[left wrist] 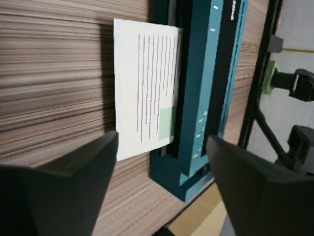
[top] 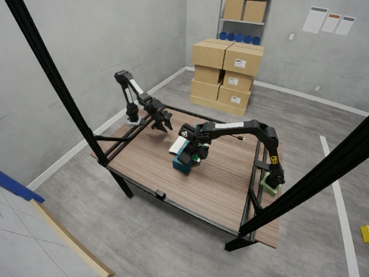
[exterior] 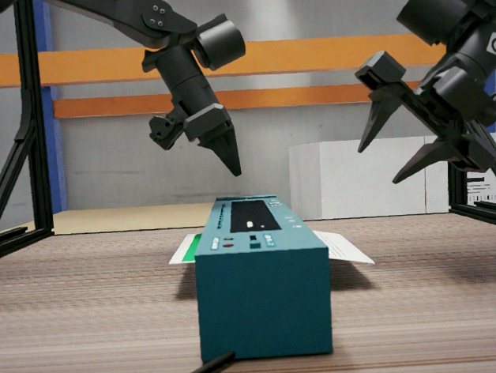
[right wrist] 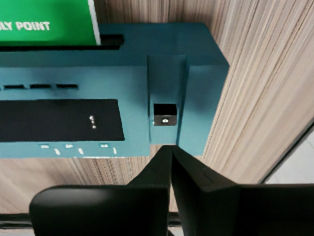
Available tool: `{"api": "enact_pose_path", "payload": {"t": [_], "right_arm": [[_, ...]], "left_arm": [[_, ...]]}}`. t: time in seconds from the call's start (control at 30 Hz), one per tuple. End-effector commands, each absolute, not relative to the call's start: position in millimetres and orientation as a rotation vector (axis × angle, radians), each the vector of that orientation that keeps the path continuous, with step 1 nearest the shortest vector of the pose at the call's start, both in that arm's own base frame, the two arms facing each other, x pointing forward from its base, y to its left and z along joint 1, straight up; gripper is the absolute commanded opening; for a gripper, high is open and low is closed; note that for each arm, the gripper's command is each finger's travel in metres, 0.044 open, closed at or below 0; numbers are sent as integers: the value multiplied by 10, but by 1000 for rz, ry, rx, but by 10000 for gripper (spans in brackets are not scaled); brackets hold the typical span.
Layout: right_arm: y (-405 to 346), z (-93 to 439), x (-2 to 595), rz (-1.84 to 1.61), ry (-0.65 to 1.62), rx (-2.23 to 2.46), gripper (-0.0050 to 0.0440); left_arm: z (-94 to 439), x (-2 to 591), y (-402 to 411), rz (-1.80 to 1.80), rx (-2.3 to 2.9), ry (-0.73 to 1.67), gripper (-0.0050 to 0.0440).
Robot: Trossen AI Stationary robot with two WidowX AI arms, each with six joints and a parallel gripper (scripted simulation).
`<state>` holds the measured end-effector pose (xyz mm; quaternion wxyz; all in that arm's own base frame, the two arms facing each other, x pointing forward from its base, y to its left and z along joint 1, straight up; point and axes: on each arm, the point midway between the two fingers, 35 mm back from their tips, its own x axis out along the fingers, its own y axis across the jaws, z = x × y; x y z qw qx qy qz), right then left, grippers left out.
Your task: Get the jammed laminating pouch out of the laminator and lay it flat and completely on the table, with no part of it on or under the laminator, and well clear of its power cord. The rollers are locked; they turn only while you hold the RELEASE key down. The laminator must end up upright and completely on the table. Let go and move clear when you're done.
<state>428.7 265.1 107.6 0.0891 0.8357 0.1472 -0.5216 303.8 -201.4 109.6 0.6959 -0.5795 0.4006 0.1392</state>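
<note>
The teal laminator [top: 181, 166] [exterior: 262, 304] [left wrist: 200, 90] [right wrist: 210, 100] stands upright on the table. The pouch [top: 178, 145] [exterior: 344, 247] [left wrist: 130, 90] [right wrist: 50, 12] passes through it: a white lined part sticks out on one side, a green-printed part on the other. My right gripper [exterior: 237, 174] [right wrist: 169, 152] is shut and empty, above the laminator's far end in the exterior view. A small black key [right wrist: 165, 115] sits in a recess there, just ahead of the fingertips in the right wrist picture; its label is not readable. My left gripper [top: 168, 129] [exterior: 377, 167] [left wrist: 163, 140] is open and empty, above and away from the white part.
The power cord [exterior: 216, 362] leaves the laminator's near end in the exterior view. Its plug [top: 241, 138] lies towards the table's back edge in the top view. Black rails and upright posts frame the table [top: 217, 184]. A green block [top: 270, 191] is at the right arm's base.
</note>
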Motion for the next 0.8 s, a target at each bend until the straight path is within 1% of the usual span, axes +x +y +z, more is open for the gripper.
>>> {"api": "enact_pose_path", "payload": {"t": [0.0, 0.53, 0.73, 0.77], "right_arm": [[2658, 1137, 4282, -1535, 451, 2495, -50], [2669, 1131, 4320, -1521, 450, 2515, -50], [2711, 590, 4416, -1535, 451, 2495, -50], [2711, 590, 4416, -1535, 451, 2495, -50]], "left_arm": [[1178, 3058, -2030, 293, -1307, 882, 266], [1178, 3058, -2030, 293, -1307, 882, 266], [1178, 3058, -2030, 293, -1307, 882, 266], [1178, 3058, -2030, 293, -1307, 882, 266]]}}
